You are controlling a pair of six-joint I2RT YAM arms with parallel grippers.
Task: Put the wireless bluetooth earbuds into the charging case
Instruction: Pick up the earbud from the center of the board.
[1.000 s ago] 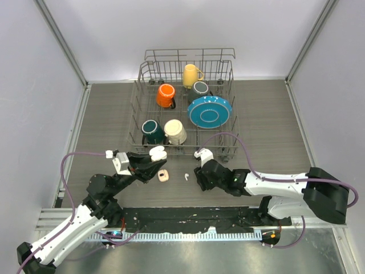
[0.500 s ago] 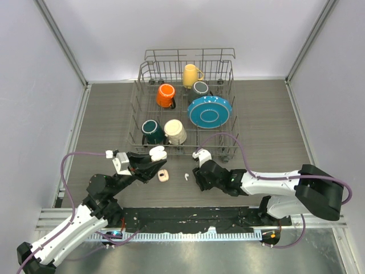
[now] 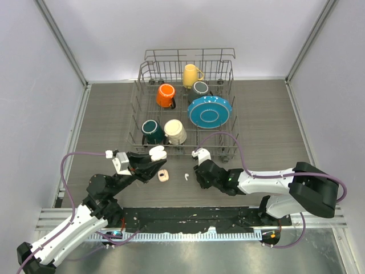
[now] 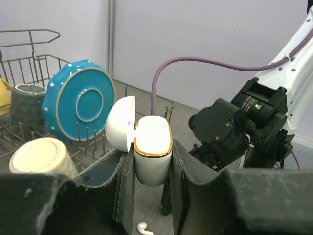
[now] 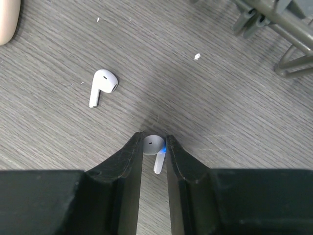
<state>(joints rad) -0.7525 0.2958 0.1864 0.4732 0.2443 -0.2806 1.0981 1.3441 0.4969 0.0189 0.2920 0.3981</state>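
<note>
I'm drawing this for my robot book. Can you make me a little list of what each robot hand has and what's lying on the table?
Left gripper: shut on the charging case, held upright with its lid open
Right gripper: pinching one earbud down at the table
Loose earbud: lying on the table, apart from the pinched one
Second case: small, beige, lying on the table near the left gripper
Dish rack: behind the arms, with mugs and a blue plate inside
</note>
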